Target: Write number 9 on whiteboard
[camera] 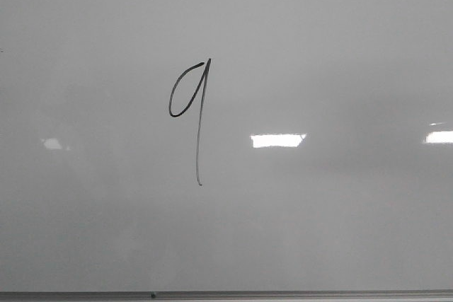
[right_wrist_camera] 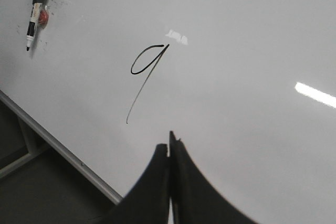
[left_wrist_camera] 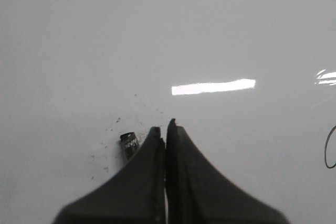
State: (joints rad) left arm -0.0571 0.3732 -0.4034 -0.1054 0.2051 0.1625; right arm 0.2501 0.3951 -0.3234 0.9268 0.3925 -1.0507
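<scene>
Front view: the number 9 stands complete left of centre on the whiteboard, well above the frame edge; the task appears done.

Left wrist view: the left tool, tips together and empty, hovers beside a marker lying on the board.

Right wrist view: the right tool, tips together, hangs clear below the digit; open board all round.

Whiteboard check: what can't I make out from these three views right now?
- Marker: left wrist view, mostly hidden behind the left tool; label unreadable in the right wrist view, too small.
- Number 9: left wrist view, cut off by the picture's edge.
- Whiteboard: front view shows only one frame edge.
- Both arms: absent from the front view.
</scene>
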